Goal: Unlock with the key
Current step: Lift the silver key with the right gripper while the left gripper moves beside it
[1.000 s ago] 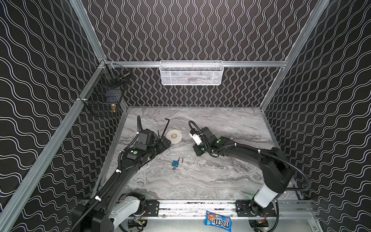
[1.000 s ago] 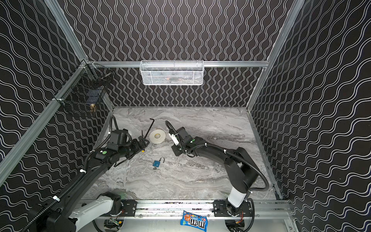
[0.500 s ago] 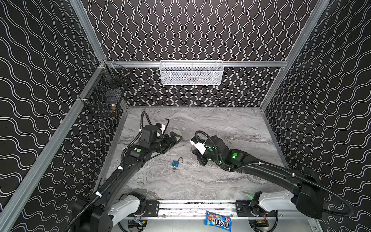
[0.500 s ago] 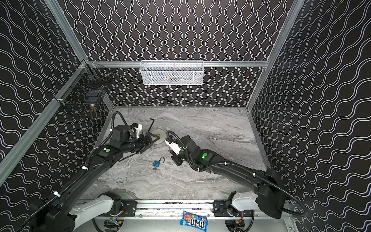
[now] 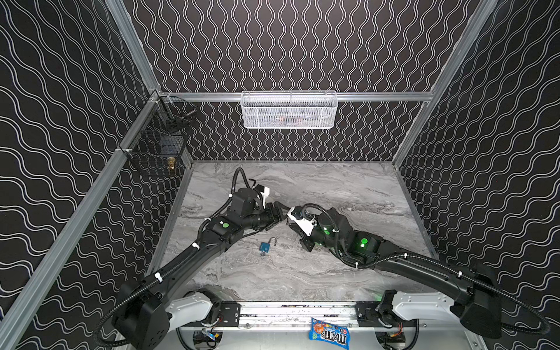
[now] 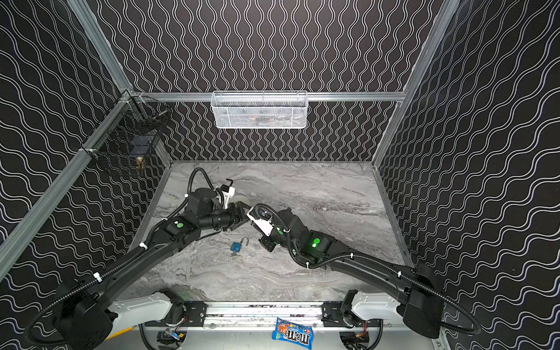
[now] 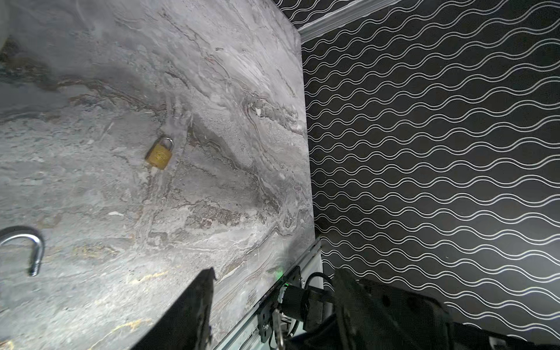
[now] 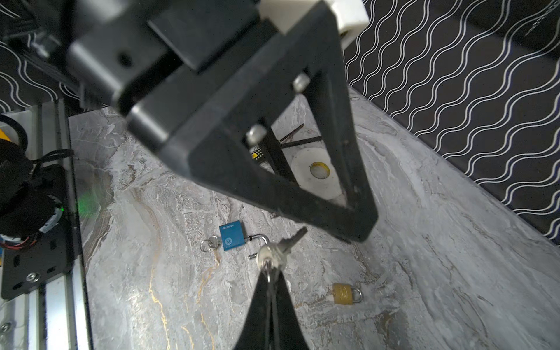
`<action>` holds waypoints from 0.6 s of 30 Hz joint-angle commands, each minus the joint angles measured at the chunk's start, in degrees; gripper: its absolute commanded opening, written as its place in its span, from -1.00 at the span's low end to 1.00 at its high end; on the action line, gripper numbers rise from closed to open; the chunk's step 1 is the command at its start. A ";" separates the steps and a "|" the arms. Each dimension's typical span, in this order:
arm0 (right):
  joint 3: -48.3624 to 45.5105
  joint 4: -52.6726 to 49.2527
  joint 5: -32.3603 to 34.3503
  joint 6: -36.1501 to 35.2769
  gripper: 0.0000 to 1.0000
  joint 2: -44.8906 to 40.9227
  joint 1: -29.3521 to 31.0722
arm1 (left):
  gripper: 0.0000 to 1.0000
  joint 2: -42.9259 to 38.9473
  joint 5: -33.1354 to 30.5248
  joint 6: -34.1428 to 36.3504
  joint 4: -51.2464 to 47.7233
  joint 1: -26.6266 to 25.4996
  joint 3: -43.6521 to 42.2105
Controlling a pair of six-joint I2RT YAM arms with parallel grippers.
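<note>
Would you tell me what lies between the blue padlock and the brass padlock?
Nothing: the left wrist view shows bare marble table between the shackle of the blue padlock and the brass padlock.

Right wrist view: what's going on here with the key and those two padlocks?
The right tool is shut on a small silver key, holding it by its ring end above the table, blade pointing toward the left tool, whose fingers stand apart close by and grip nothing. A blue padlock lies below, shackle open, with another key in it. A brass padlock lies a little apart, shackle shut, untouched.
</note>
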 commanded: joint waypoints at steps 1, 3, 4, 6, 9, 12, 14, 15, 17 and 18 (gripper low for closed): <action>-0.13 3.61 0.86 -1.88 -1.00 -0.45 0.27 | 0.13 0.70 0.17 -1.26 2.74 -0.38 0.79; -0.28 3.84 1.15 -2.29 -1.00 -0.52 0.34 | -0.01 0.98 0.32 -1.05 2.74 -0.83 1.33; -0.26 3.92 1.38 -2.45 -1.00 -0.47 0.34 | -0.05 1.09 0.42 -0.93 2.58 -0.88 1.62; -0.43 4.32 1.70 -2.63 -1.00 -0.56 0.34 | -0.15 1.22 0.31 -0.65 1.82 -0.98 2.14; -0.38 4.38 1.46 -2.98 -1.00 -0.35 0.34 | -0.25 1.31 0.02 -0.21 1.01 -0.98 2.57; -0.34 4.28 1.36 -2.99 -1.00 -0.04 0.43 | -0.33 1.18 0.25 -0.42 1.37 -1.02 2.44; -0.39 4.44 1.57 -3.13 -1.00 -0.25 0.43 | -0.34 1.10 -0.19 -0.13 1.00 -1.02 2.39; -0.43 4.56 1.56 -3.17 -1.00 -0.31 0.45 | -0.36 1.03 -0.65 0.13 0.38 -1.02 2.50; -0.42 4.62 1.66 -3.50 -1.00 -0.35 0.48 | -0.43 0.99 -1.13 0.73 -0.29 -0.96 2.69; -0.35 4.46 1.87 -3.61 -1.00 -0.17 0.52 | -0.46 0.98 -0.96 0.76 -0.13 -1.01 2.59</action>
